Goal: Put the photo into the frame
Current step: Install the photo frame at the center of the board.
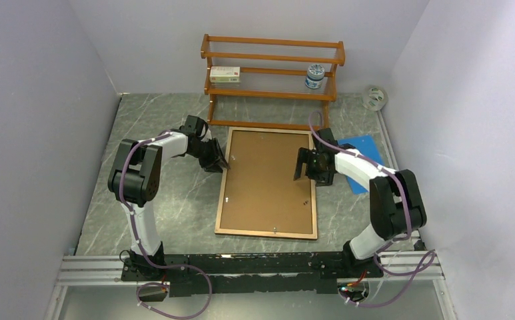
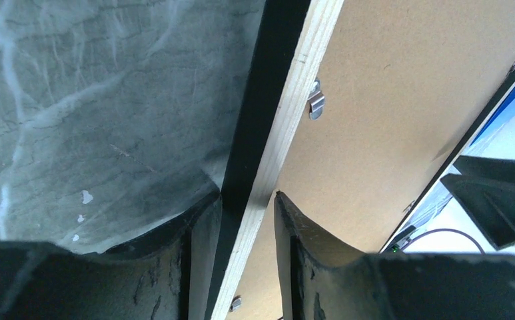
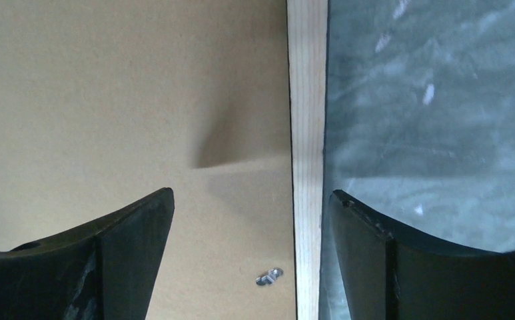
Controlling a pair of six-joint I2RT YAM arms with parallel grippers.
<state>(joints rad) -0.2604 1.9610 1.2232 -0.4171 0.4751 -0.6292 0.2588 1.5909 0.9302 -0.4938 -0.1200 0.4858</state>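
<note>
The frame [image 1: 268, 233] lies face down on the table, its light wood back up, with the brown backing board [image 1: 268, 180] set in it. The photo is hidden. My left gripper [image 1: 222, 162] is at the frame's left border and partly open astride it: in the left wrist view [image 2: 248, 197] one finger is by the black outer side and the other is by the wood border [image 2: 294, 100]. My right gripper [image 1: 302, 165] is open astride the right border [image 3: 308, 100], seen in the right wrist view [image 3: 251, 193], one finger over the board and one outside the edge.
A wooden shelf rack [image 1: 271, 67] stands just behind the frame, holding a small box [image 1: 224, 74] and a jar [image 1: 315, 76]. A blue sheet [image 1: 364, 148] lies under my right arm. A tape roll [image 1: 374, 97] sits at the back right. Walls close both sides.
</note>
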